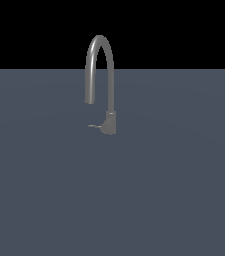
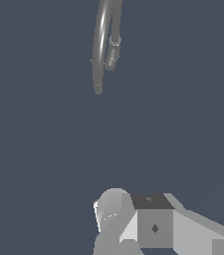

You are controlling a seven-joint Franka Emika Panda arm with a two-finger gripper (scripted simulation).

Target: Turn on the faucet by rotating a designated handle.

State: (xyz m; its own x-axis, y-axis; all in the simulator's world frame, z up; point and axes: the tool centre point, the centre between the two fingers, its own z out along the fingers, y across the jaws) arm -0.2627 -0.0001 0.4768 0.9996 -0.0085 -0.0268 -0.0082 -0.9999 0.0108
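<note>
The grey faucet (image 1: 100, 50) stands on the flat grey surface, its arched spout rising from a short blocky base (image 1: 110, 122). The thin handle (image 1: 95, 126) sticks out from the base toward the exterior view's left, roughly level. The arm does not show in the exterior view. In the wrist view the faucet (image 2: 100, 50) is seen from above and far from the gripper (image 2: 131, 209). The base and handle (image 2: 112, 57) lie beside the spout. Only pale and dark gripper parts show at the frame edge. I cannot tell how the jaws stand. Nothing is held.
The grey surface (image 1: 174, 190) stretches around the faucet in both views, under a black background in the exterior view only. No other objects are in view.
</note>
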